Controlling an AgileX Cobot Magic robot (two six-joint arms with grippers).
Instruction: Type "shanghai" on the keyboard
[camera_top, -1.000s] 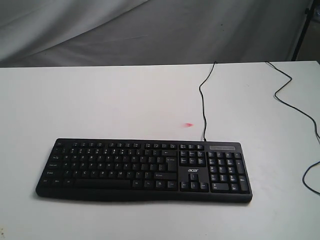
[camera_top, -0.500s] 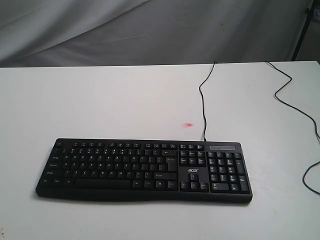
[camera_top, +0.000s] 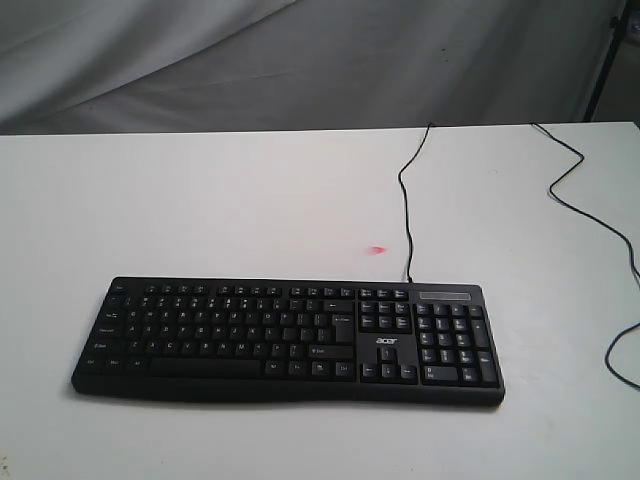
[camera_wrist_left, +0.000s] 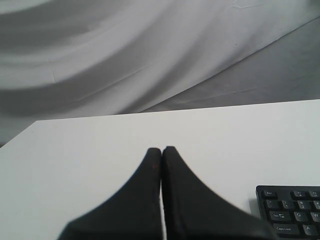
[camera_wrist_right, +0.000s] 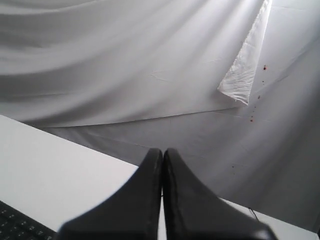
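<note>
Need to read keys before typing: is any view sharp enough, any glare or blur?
Exterior view: even light, no glare, but the keyboard legends are too small to read. Left wrist view: legends sharper on its corner; the left gripper is blurred. Right wrist view: right gripper blurred, keys dim.

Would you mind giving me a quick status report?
Left tool shut, right tool shut, both off the keyboard. It lies flat on the table. Keys unobstructed.
</note>
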